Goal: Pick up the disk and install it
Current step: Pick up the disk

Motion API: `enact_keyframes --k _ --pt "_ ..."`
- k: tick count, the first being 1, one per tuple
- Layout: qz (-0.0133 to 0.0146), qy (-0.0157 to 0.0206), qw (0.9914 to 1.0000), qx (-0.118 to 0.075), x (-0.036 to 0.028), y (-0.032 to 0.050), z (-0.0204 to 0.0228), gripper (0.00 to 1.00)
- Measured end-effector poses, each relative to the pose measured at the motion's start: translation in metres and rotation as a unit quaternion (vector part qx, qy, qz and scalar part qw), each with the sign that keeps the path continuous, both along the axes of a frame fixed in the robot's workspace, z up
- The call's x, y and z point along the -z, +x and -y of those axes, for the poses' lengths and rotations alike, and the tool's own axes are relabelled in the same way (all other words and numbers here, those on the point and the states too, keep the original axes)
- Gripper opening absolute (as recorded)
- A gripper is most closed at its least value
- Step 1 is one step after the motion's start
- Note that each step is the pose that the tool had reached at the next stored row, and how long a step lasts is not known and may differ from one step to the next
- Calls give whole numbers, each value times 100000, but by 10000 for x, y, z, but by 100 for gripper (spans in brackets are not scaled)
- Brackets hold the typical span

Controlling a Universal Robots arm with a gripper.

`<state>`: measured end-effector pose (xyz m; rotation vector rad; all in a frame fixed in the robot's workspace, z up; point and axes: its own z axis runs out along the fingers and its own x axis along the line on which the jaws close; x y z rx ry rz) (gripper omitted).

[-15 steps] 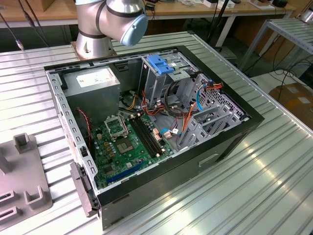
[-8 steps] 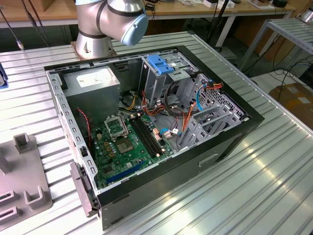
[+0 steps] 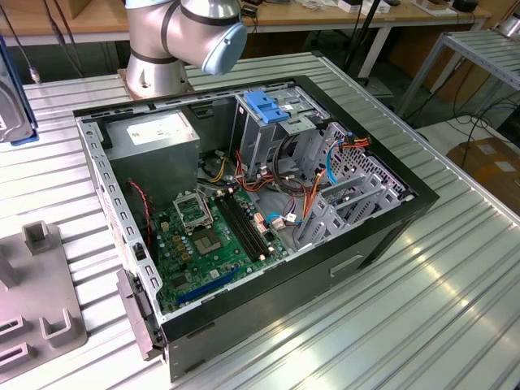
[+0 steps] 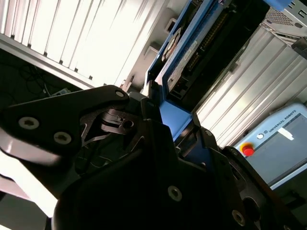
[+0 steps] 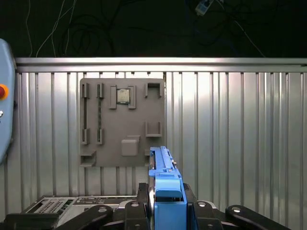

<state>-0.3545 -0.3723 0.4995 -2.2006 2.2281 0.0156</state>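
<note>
The black gripper (image 4: 169, 115) clamps the blue rail end of the disk (image 4: 182, 55) between its two fingers – the disk reaches away from it, pale label showing – with the ribbed metal table (image 4: 96, 33) behind and a grey pendant (image 4: 283, 143) with a red button (image 4: 247, 150) nearby.

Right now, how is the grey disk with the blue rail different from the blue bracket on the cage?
The grey blue-railed disk is held in the black gripper; the blue plastic bracket sits on the grey cage. The disk has a pale label; the bracket is plain blue. Both show blue plastic.
</note>
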Motion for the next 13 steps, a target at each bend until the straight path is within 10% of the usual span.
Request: enact_keyframes --k 13 --pt "-3 -3 100000 2 0 291 0 37"
